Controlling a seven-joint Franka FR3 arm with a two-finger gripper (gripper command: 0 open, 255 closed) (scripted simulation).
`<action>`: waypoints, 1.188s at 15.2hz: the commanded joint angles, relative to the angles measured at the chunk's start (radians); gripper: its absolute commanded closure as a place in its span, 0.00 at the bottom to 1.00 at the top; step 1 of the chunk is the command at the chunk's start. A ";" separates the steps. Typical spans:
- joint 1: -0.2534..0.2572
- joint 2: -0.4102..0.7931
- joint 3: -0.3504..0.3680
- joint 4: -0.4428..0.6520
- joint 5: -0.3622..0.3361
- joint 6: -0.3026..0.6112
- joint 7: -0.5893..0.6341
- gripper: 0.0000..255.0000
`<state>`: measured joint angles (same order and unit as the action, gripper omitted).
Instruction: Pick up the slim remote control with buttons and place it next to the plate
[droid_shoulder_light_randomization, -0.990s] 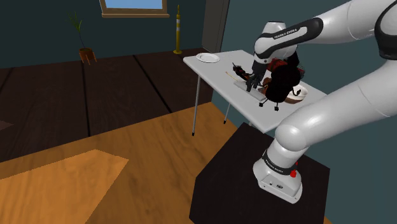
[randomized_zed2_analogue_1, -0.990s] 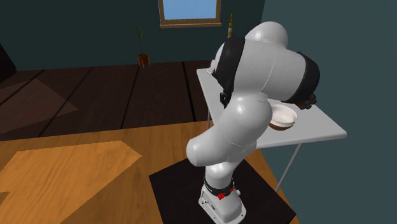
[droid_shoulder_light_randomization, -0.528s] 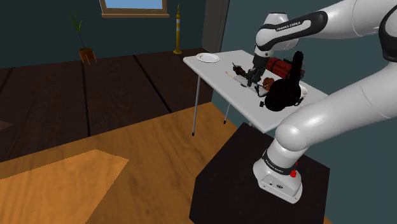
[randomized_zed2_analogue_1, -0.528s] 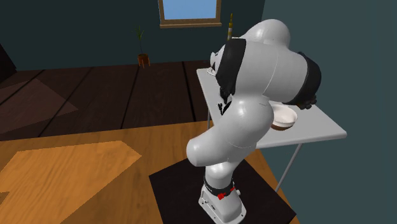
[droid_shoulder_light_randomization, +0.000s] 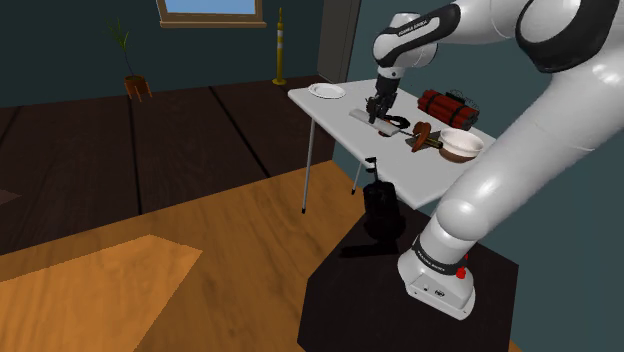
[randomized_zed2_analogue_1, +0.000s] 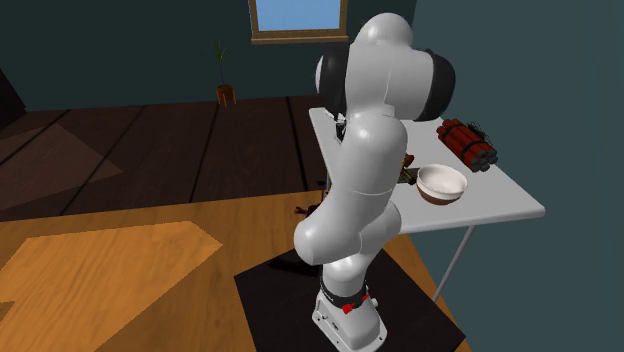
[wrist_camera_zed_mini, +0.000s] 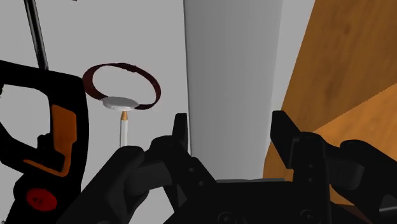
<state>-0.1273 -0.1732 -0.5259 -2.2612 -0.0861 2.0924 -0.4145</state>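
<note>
Wrist view: claw (wrist_camera_zed_mini: 230, 121) clasps grey remote (wrist_camera_zed_mini: 232, 57); shoulder view: white plate (droid_shoulder_light_randomization: 326, 91) nearby.

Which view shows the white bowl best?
The second exterior view: the white bowl sits whole and unobstructed near the table's edge. The shoulder view shows it farther off, beside a brown object.

A: Shoulder view, what's on the table (droid_shoulder_light_randomization: 335, 112)?
B: Plate (droid_shoulder_light_randomization: 326, 91) at far left corner. Remote control (droid_shoulder_light_randomization: 393, 123) to its right, mid-table, near it but apart.
A: Rest?
B: Stick bundle (droid_shoulder_light_randomization: 448, 104) behind, to the right. Bowl (droid_shoulder_light_randomization: 462, 146) at near end, brown item (droid_shoulder_light_randomization: 423, 136) just left of it. Black object (droid_shoulder_light_randomization: 378, 200) below the table edge, by the stand (droid_shoulder_light_randomization: 350, 300).
</note>
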 joint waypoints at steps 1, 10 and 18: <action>0.019 0.088 -0.004 0.083 0.051 -0.004 -0.017 1.00; 0.003 0.462 0.021 0.512 0.251 -0.110 -0.078 1.00; -0.110 0.835 0.081 1.076 0.373 -0.318 -0.059 1.00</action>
<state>-0.2206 0.6115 -0.4525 -1.2637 0.2733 1.8021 -0.4786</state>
